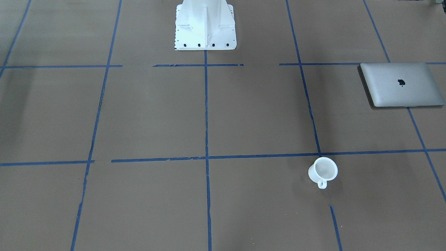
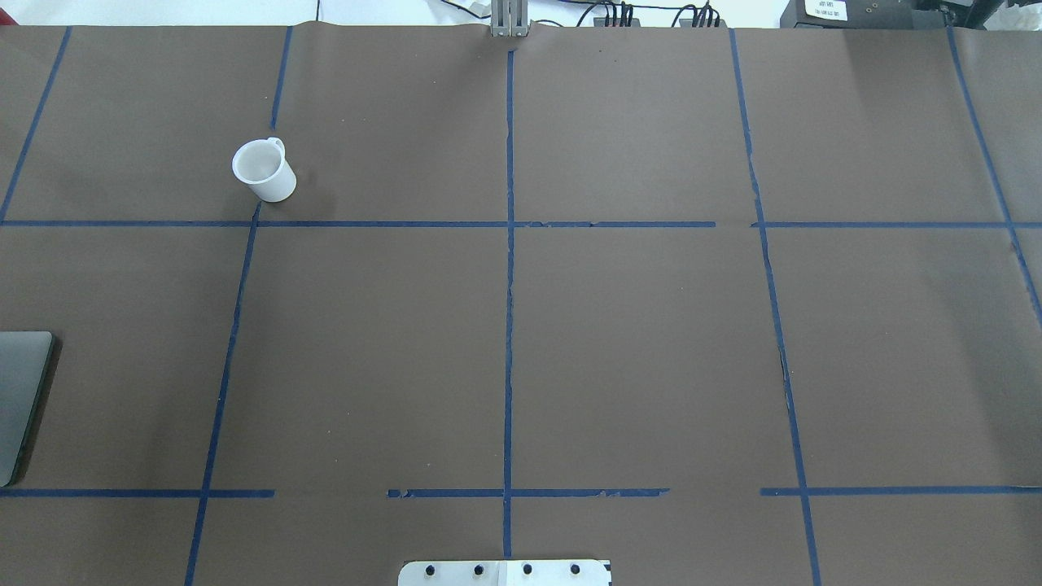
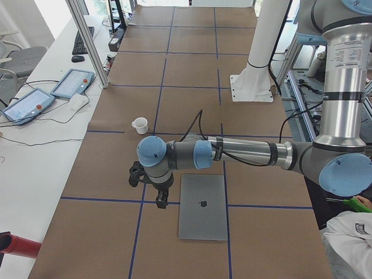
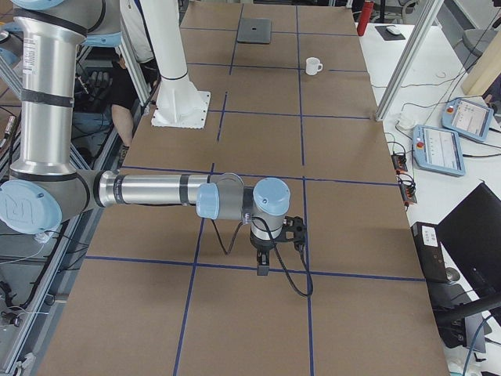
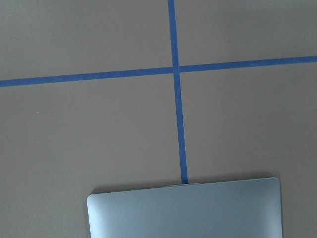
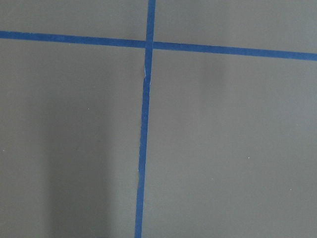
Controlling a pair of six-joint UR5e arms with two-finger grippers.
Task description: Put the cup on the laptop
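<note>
The small white cup (image 1: 323,170) stands upright on the brown table, handle toward the operators' side; it also shows in the overhead view (image 2: 262,169). The closed silver-grey laptop (image 1: 400,84) lies flat on the robot's left side, apart from the cup; its edge shows in the overhead view (image 2: 20,399) and the left wrist view (image 5: 183,208). My left gripper (image 3: 160,200) hangs just beside the laptop (image 3: 203,206), toward the cup (image 3: 139,124). My right gripper (image 4: 262,269) hovers over bare table at the other end. I cannot tell whether either gripper is open or shut.
Blue tape lines (image 2: 510,268) divide the brown table cover. The white robot base (image 1: 205,26) stands at the table's robot-side edge. Teach pendants (image 3: 72,84) and cables lie on the white side bench beyond the table edge.
</note>
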